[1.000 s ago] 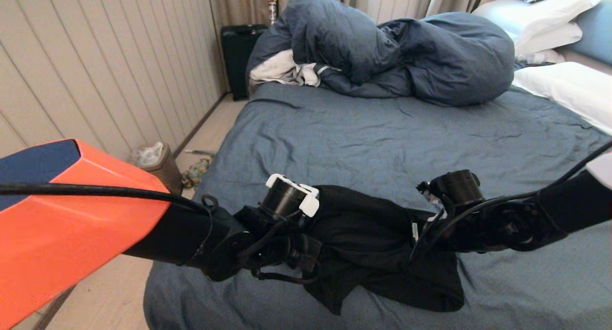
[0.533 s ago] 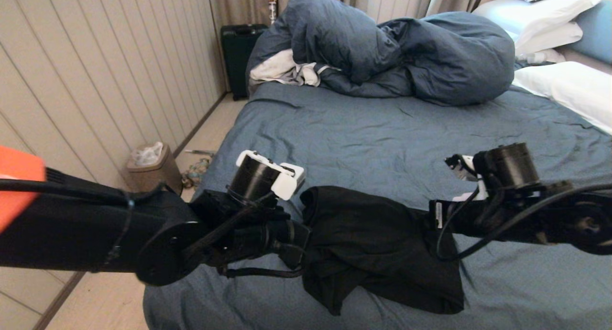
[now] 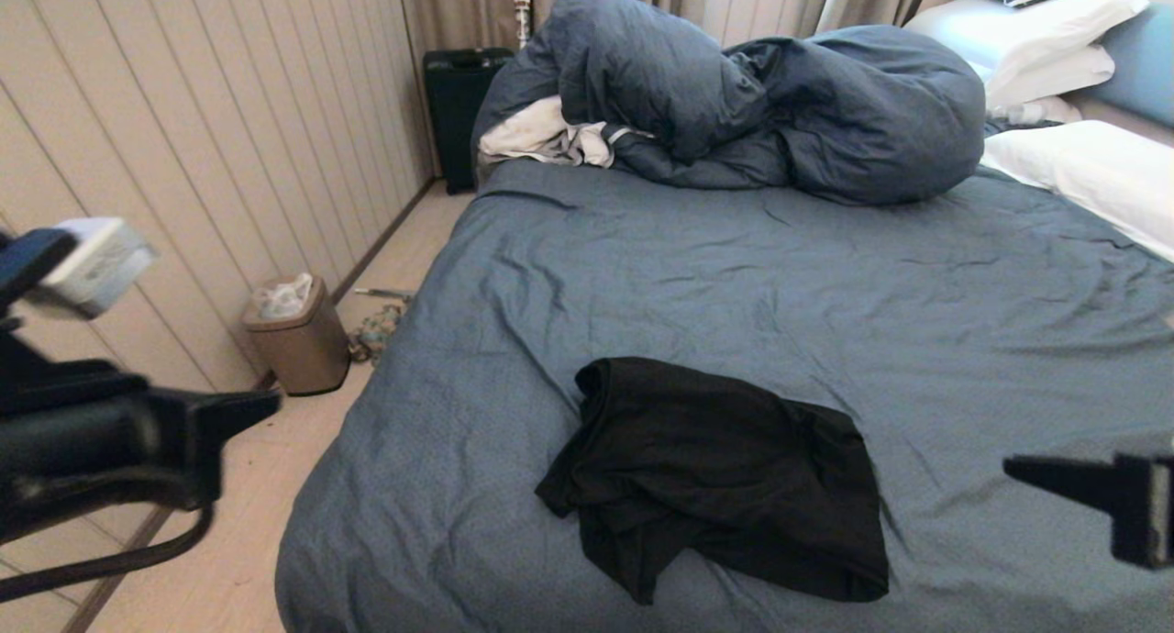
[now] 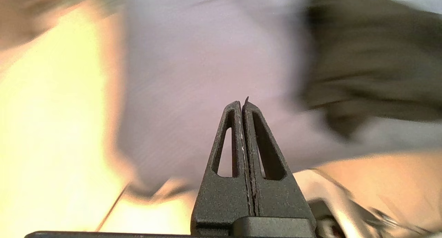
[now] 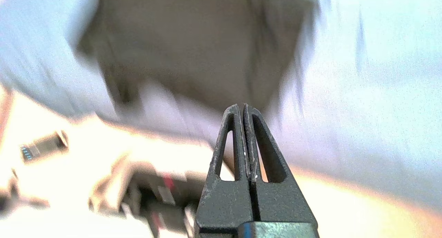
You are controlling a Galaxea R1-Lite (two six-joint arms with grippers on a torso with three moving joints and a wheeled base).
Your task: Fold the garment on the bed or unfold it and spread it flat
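Note:
The black T-shirt (image 3: 725,477) lies crumpled in a rough heap near the front edge of the bed (image 3: 752,275), its print hidden. Nothing touches it. My left gripper (image 3: 266,405) hangs off the bed's left side over the floor; in the left wrist view its fingers (image 4: 241,105) are pressed together with nothing between them. My right gripper (image 3: 1013,469) sits at the far right above the sheet; its fingers (image 5: 242,108) are also pressed together and hold nothing. The shirt (image 4: 373,58) shows as a dark smear in the left wrist view and likewise in the right wrist view (image 5: 193,48).
A bulky slate-blue duvet (image 3: 761,101) is piled at the far end of the bed with a white-grey cloth (image 3: 541,138) beside it. White pillows (image 3: 1082,165) lie at the right. A small bin (image 3: 298,335) and a black case (image 3: 459,110) stand on the floor at the left.
Both arms have pulled away from the T-shirt, the left out to the left, the right out to the right. The shirt now lies uncovered on the sheet.

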